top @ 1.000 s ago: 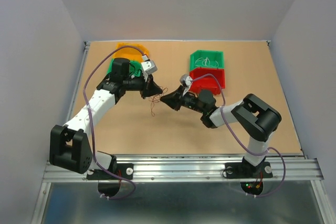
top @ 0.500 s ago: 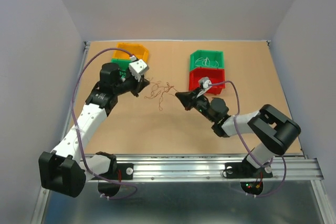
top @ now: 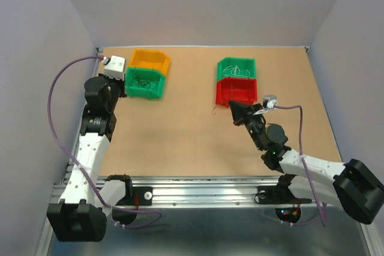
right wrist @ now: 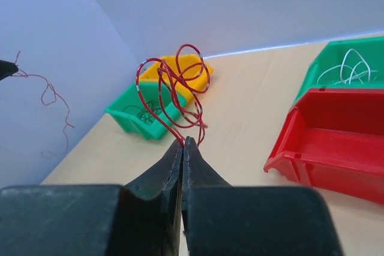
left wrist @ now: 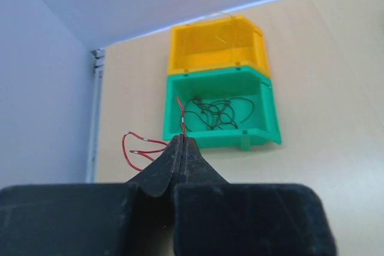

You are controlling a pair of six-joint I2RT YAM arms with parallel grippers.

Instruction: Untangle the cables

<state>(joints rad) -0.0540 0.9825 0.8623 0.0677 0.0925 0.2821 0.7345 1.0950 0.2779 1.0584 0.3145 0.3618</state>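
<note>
Your left gripper point(left wrist: 182, 140) is pinched shut on a red strand of the cables point(left wrist: 146, 140) by the left green bin point(left wrist: 240, 136), your right gripper point(right wrist: 182, 142) on red loops point(right wrist: 174, 82) near the red bin point(right wrist: 336, 166); such thin wire may slip out or snag a rim.

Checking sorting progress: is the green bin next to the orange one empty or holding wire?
Holding wire. A loose tangle of dark wire lies on the floor of the green bin, plain in the left wrist view.
</note>
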